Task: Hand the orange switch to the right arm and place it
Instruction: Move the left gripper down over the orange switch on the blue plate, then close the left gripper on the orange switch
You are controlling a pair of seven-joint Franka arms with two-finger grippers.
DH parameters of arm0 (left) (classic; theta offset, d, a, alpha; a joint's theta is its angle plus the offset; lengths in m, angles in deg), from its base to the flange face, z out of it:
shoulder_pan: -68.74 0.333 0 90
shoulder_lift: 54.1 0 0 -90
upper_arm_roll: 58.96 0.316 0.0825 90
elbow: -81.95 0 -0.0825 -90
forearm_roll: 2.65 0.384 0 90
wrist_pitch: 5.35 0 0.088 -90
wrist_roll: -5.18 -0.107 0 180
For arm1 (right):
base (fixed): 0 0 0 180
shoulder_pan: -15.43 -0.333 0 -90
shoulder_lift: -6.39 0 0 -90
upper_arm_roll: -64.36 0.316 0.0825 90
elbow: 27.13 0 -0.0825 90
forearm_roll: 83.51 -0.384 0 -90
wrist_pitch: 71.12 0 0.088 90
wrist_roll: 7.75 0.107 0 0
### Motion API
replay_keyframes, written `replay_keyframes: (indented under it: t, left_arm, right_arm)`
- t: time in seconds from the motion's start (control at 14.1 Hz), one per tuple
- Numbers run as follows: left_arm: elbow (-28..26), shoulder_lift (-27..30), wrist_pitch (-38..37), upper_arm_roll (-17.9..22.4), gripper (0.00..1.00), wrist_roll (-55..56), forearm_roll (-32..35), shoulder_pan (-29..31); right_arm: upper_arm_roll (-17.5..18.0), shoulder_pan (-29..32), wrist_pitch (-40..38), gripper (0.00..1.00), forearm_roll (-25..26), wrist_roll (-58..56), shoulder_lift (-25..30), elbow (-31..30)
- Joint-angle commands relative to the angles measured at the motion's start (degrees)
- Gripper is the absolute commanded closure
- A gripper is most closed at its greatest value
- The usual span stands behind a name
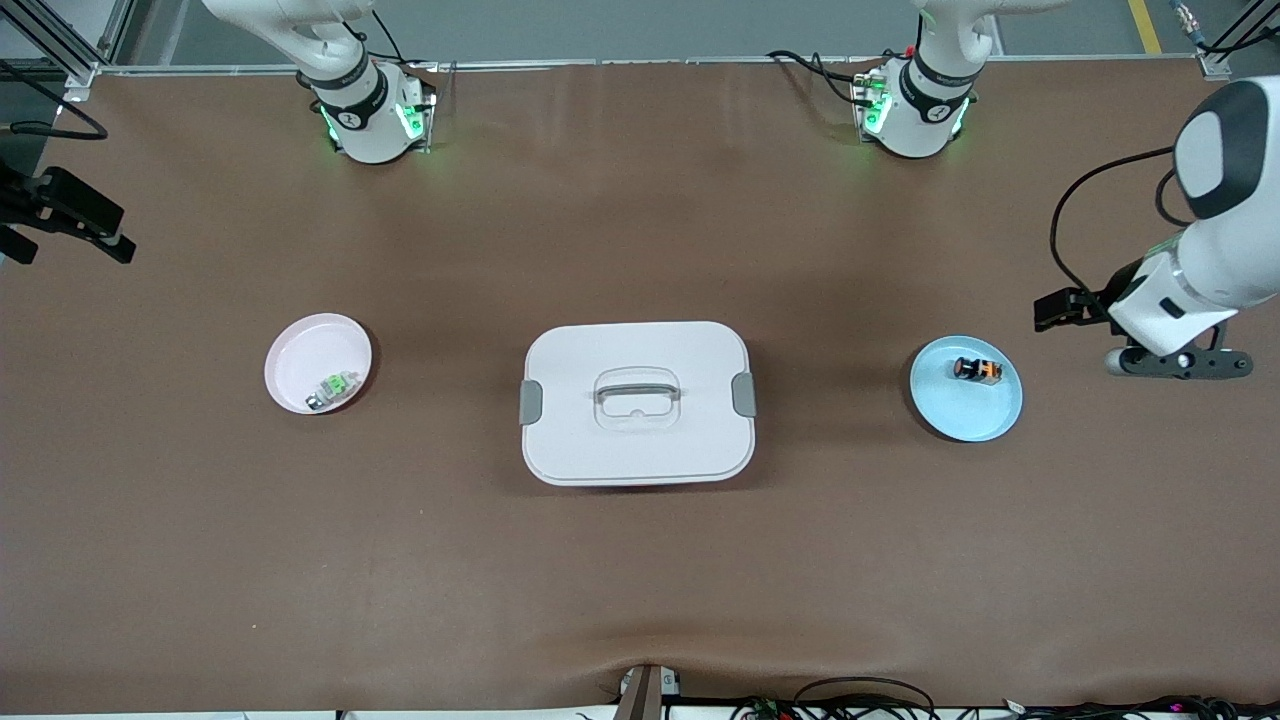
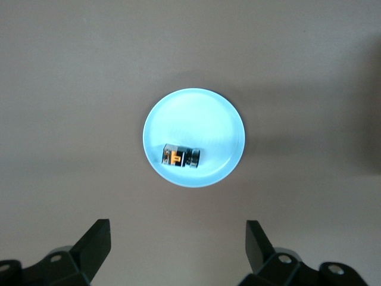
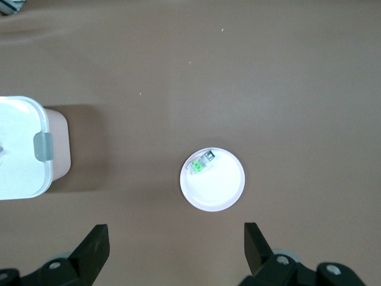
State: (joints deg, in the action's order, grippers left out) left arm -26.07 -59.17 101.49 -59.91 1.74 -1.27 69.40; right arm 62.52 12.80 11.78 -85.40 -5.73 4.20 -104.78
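The switch (image 1: pixel 977 370) is lying on its side in the blue plate (image 1: pixel 966 415), toward the left arm's end of the surface. The left tool (image 2: pixel 178 250) is hanging above it, wide open and holding nothing. The right tool (image 3: pixel 177 250) is waiting wide open and empty above the pink plate (image 3: pixel 212 189). The part probably rolls easily; an off-centre pinch may be risking a slip or a dropped handover.

A robotics lab: two arm bases (image 1: pixel 372 115) bolted along a brown-matted table (image 1: pixel 640 560), aluminium framing (image 1: pixel 60 45) at its corner, cables (image 1: pixel 860 700) beside the mat's edge.
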Motion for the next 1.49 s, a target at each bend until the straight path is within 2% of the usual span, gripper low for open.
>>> replay_keyframes:
  t: [0.0, 0.35, 0.99, 1.21, 1.42]
  left_arm:
    - [-6.5, 1.1, 6.9, 0.2, 0.0, -4.0, -0.2, 0.0]
    - [-17.9, 0.2, 22.4, 0.2, 0.0, -10.9, -0.2, 2.6]
    - [-18.6, -9.7, 29.9, 0.2, 0.0, -14.7, -0.1, 4.1]
    - [-19.7, -11.1, 32.2, 0.1, 0.0, -17.7, 0.1, 5.4]
    - [-19.8, -12.0, 32.3, -0.1, 0.0, -17.7, 0.1, 5.4]
  right_arm:
    - [0.3, 1.0, -1.3, 0.0, -1.3, 0.9, -0.2, 0.7]
    - [0.3, 1.7, -1.3, 0.0, -1.3, 0.9, -0.2, 0.7]
    - [0.5, 1.4, -1.3, 0.0, -0.4, -0.4, -0.2, 0.7]
    - [0.4, 1.7, -1.9, 0.0, -0.4, -8.0, -0.3, 0.2]
    - [0.3, 1.7, -2.6, 0.0, -0.2, -7.8, -0.1, 0.5]
